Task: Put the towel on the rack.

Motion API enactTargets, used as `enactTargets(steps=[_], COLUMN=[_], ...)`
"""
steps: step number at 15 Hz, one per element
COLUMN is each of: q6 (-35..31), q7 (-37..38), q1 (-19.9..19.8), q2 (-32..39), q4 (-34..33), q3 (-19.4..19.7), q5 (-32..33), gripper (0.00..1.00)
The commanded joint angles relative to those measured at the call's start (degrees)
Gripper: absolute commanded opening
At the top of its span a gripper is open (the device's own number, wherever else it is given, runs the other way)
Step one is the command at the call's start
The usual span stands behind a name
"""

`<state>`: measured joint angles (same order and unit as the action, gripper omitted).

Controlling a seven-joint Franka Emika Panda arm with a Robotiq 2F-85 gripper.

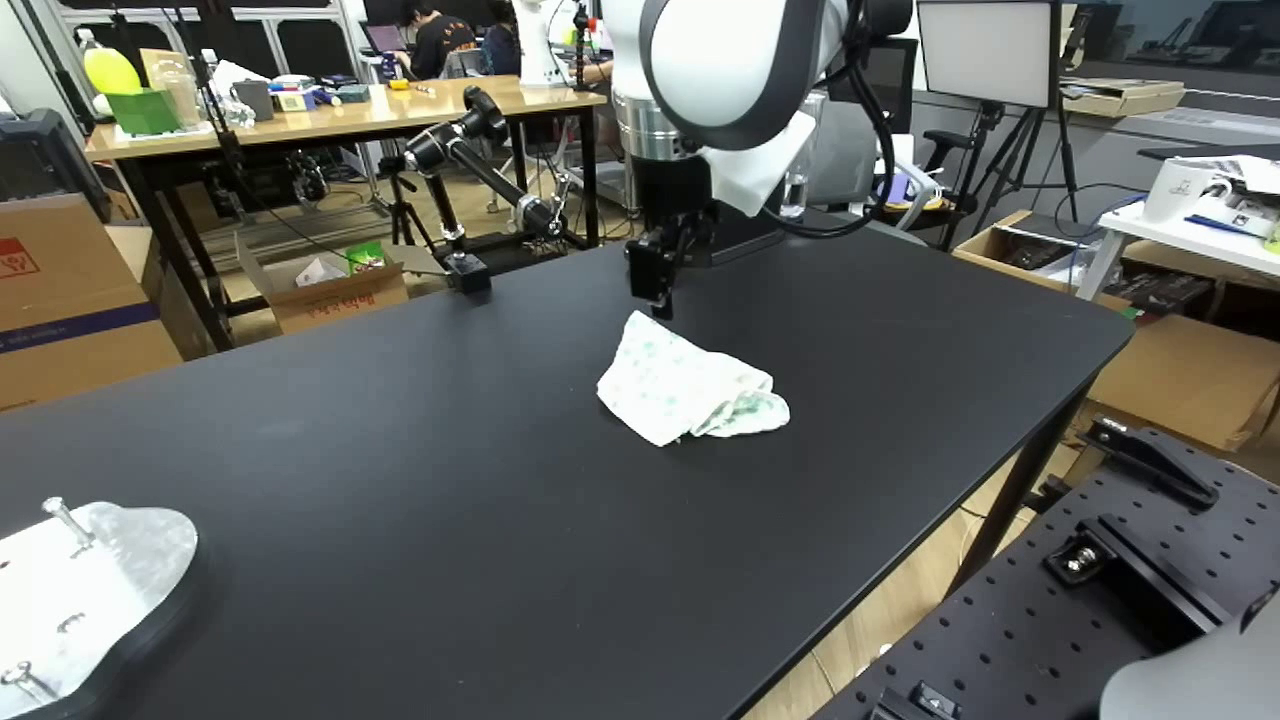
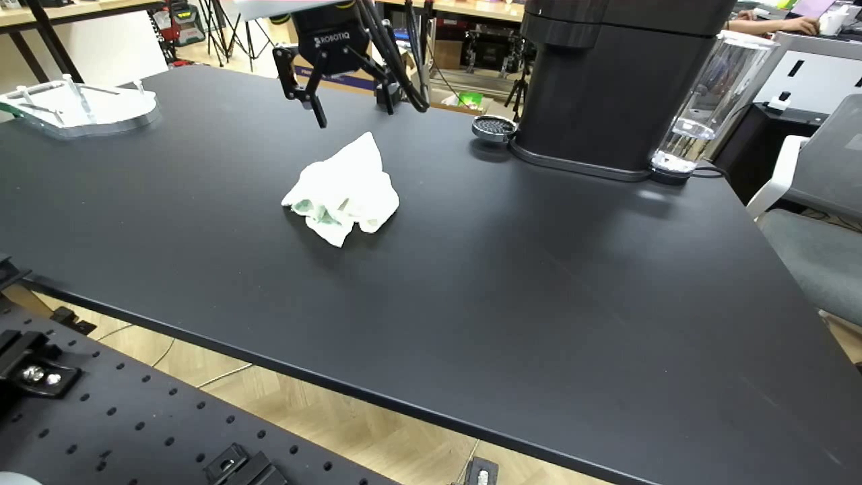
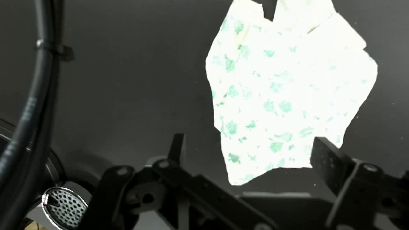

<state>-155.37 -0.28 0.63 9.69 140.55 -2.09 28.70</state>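
Perforated black board (image 2: 121, 397) lies closest, at lower left of an exterior view. Left of centre there, the towel (image 2: 343, 185) sits crumpled on the tabletop (image 2: 539, 303). The gripper (image 3: 251, 148) hangs near it, fingers wide apart, holding nothing. Watching, I'd judge the towel light, limp, hard to harm; best pinched at the pointed corner (image 3: 241, 175), low in the wrist view, since flat fabric may slide away.

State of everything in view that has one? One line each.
Robotiq gripper: open, raised above the black table, holding nothing
Green-patterned towel: crumpled, partly folded, lying on the table
Pegged rack: pegs up, no towel on the visible part
Clear tank: liquid in its lower part
Black machine: on or off, can't tell
Cardboard box on the floor: flaps open
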Motion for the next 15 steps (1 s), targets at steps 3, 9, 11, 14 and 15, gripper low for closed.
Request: enactTargets(steps=[3,9,11,14,15], q6=[-0.64,-1.22,-0.95,-0.97,-1.03], q7=[1.13,-0.62,-0.85,-1.88,-2.01], q1=[3.51,4.57,4.82,4.36,4.37], q2=[8.34,14.09,15.26,16.06,16.18], q4=[-7.86,-12.26,-13.21,-13.73,-13.87], q3=[2.33,1.87,1.96,1.65,1.71], q5=[-1.28,-7.62,-9.07,-11.49,-11.88], gripper=[1.00,1.00,1.00,0.68,0.60])
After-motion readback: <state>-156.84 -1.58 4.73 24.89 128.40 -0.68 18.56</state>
